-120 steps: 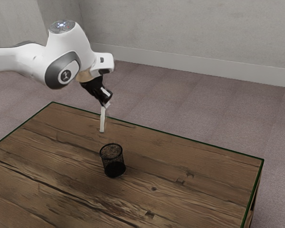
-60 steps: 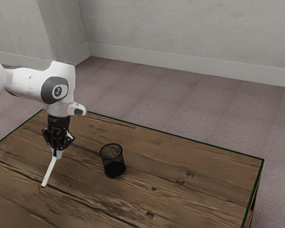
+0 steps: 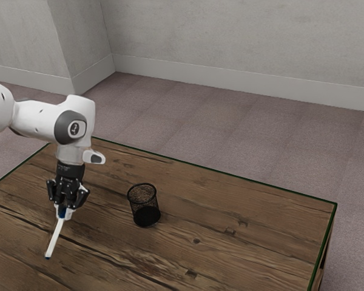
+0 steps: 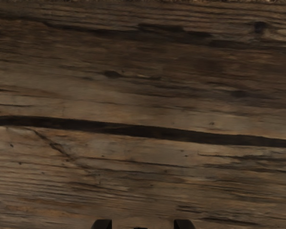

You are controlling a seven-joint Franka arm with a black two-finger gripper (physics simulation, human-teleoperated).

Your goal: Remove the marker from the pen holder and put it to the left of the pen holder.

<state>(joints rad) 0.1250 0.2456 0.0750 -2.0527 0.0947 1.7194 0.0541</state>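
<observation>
- Claw (image 3: 63, 211): narrow, closed on the marker (image 3: 54, 239). We have the marker between both fingertips, by its blue upper part.
- Claw points down over the counter (image 3: 230, 215), wrist above it, white arm (image 3: 41, 118) coming in from the exterior view's left.
- Marker: out of the pen holder, in our grip. White body, small dark tip at the lower end. It hangs below the claw at a tilt, lower end toward the exterior view's left. We can't tell if that tip touches the wood.
- Pen holder (image 3: 144, 206): black wire mesh, round, upright on the counter. It sits to the exterior view's right of the claw, near it, the two apart.
- Counter: brown wood planks with dark cracks and knots, thin green line along the rim. It spreads under the claw and well past it to the exterior view's right.
- Wrist view: we see wood grain below the claw, one long dark crack (image 4: 148, 130) running across. Two dark shapes (image 4: 103, 224) poke in at the edge; they are our fingertips.
- Beyond the counter, well apart from the claw: purplish-grey floor (image 3: 230, 136), then a grey wall (image 3: 242, 42) with pale skirting.
</observation>
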